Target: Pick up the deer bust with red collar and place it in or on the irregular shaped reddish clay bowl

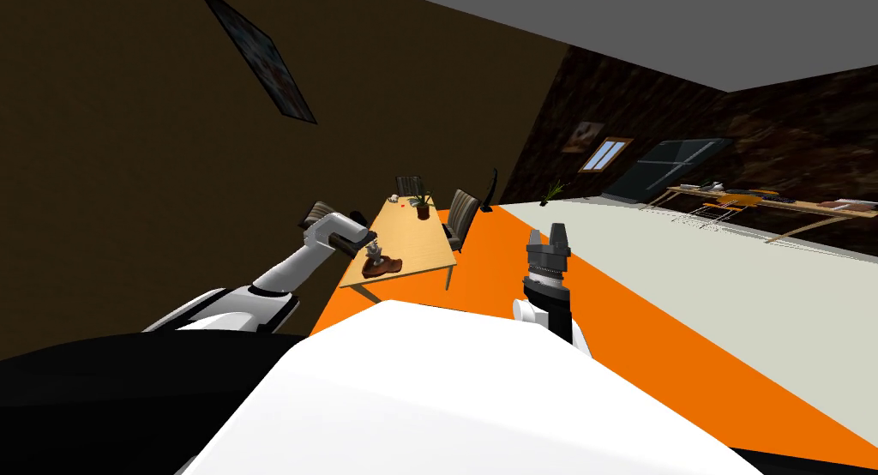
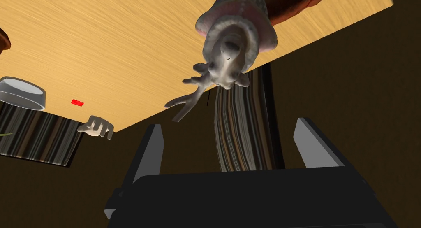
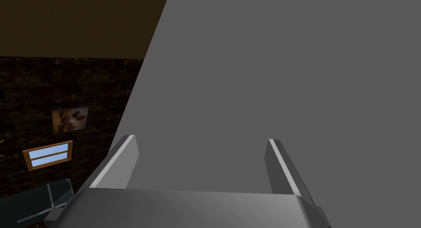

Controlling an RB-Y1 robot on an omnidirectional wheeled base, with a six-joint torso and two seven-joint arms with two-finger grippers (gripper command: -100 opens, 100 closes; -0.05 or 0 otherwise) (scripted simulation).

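The grey deer bust (image 1: 374, 253) with antlers stands in the reddish-brown bowl (image 1: 383, 267) at the near end of the wooden table (image 1: 420, 243). In the left wrist view the deer bust (image 2: 230, 44) has a pinkish collar at its base, and the bowl (image 2: 296, 1) shows behind it. My left gripper (image 1: 367, 238) is just beside the bust. Its fingers (image 2: 153, 151) stand open, a short way back from the antlers and holding nothing. My right gripper (image 1: 547, 233) is raised over the orange floor, open and empty (image 3: 201, 138).
On the table (image 2: 102, 40) are a white bowl (image 2: 22, 94), a small pale hand figurine (image 2: 96, 126), a tiny red piece (image 2: 77, 102) and a potted plant (image 1: 422, 206). Striped chairs (image 1: 463, 217) stand along its sides. A long table (image 1: 772, 202) is far right.
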